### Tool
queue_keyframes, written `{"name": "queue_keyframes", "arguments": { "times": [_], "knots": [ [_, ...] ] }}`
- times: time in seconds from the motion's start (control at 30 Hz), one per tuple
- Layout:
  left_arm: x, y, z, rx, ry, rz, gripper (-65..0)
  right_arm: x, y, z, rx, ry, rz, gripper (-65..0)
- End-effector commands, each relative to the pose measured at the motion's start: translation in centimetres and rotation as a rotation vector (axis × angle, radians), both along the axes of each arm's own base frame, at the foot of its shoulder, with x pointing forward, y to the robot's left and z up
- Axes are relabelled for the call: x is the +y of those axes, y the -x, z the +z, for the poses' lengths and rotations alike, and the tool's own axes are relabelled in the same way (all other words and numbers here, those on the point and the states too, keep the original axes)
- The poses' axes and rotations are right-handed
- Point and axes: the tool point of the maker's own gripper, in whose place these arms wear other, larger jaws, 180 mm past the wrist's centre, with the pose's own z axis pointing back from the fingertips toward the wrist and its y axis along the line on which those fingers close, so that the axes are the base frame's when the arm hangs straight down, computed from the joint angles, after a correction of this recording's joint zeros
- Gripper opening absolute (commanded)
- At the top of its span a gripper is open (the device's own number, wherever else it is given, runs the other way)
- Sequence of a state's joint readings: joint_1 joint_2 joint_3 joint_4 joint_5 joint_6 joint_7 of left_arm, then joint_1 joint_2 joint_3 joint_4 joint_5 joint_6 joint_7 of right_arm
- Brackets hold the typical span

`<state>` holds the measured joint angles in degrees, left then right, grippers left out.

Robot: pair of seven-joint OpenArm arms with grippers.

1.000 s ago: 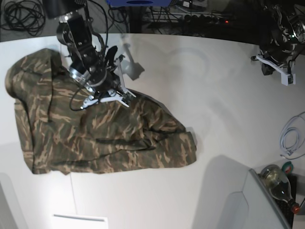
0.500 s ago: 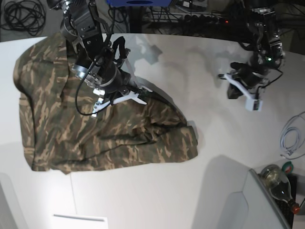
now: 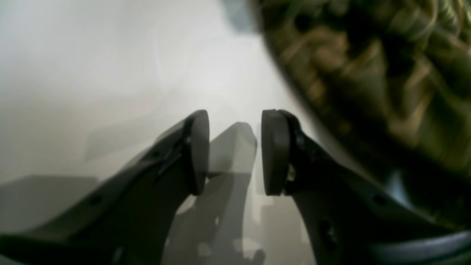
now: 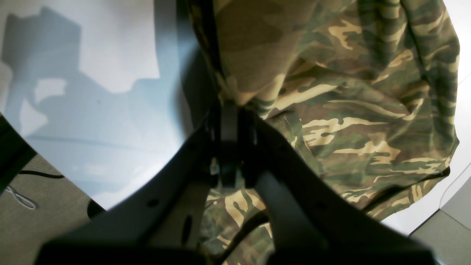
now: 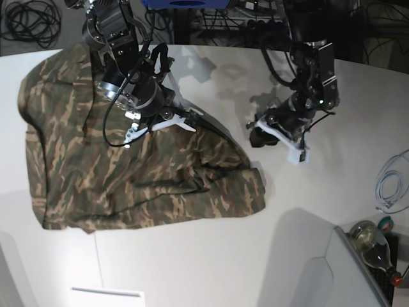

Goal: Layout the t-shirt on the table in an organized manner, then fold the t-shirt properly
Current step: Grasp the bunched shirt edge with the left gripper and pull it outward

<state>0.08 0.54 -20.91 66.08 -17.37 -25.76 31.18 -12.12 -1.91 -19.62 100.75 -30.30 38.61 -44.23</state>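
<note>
White table (image 5: 192, 256) fills the scene, with the t-shirt (image 5: 128, 173) rumpled across its left half. Since a second ago the left gripper (image 5: 276, 137) has swung in from the far edge down to the table just off the shirt's near corner, jaws now parted and empty. The right gripper (image 4: 229, 110) stays clamped on a fold. Both arms look set to stretch the cloth flat.

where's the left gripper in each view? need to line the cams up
Base: left gripper right of centre, down at bare table, beside the t-shirt.
Left wrist: bottom centre, jaws apart, empty.
Right wrist: not in it.
Shared landmark: the t-shirt.
</note>
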Motion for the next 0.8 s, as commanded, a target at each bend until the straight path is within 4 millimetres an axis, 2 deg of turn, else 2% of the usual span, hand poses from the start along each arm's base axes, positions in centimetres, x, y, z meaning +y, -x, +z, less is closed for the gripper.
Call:
{"name": "queue_keyframes", "arguments": {
  "times": [0.0, 0.1, 0.2, 0.37, 0.43, 0.47, 0.53, 0.63, 0.73, 0.77],
  "knots": [
    [-0.5, -0.7, 0.2, -0.011, 0.006, -0.005, -41.5, 0.4, -0.6, 0.8, -0.027, -0.016, 0.002, -65.0],
    [-2.1, -2.2, 0.0, -0.03, 0.056, 0.009, -41.6, 0.4, -0.6, 0.8, -0.027, -0.016, 0.002, -65.0],
    [-2.8, -3.3, -0.5, -0.022, 0.092, 0.029, -42.5, 0.4, -0.6, 0.8, -0.027, -0.016, 0.002, -65.0],
    [-3.1, -5.0, -0.8, -0.057, 0.129, 0.078, -51.5, 0.3, -0.6, 0.7, -0.026, -0.012, 0.002, -65.0],
    [-3.4, -5.3, -1.1, -0.049, 0.139, 0.081, -58.6, -0.1, -0.6, 0.6, -0.026, -0.001, 0.003, -65.0],
    [-3.4, -5.3, -1.2, -0.046, 0.139, 0.08, -65.0, -0.1, -0.6, 0.6, -0.026, -0.001, 0.003, -65.0],
    [-2.9, -5.4, -0.6, -0.066, 0.126, 0.081, -65.0, -0.2, -0.7, 0.6, -0.027, 0.0, 0.004, -65.0],
    [-0.9, -3.8, 0.1, -0.1, 0.066, 0.086, -65.0, -0.2, -0.8, 0.6, -0.029, 0.001, 0.004, -65.0],
    [1.5, -0.9, 0.4, -0.107, -0.014, 0.124, -65.0, 0.1, -0.6, -0.1, -0.008, 0.0, 0.003, -64.8],
    [2.8, 0.1, 0.7, -0.106, -0.055, 0.148, -65.0, 0.5, -0.8, -0.3, 0.002, -0.007, 0.001, -64.8]
  ]
}}
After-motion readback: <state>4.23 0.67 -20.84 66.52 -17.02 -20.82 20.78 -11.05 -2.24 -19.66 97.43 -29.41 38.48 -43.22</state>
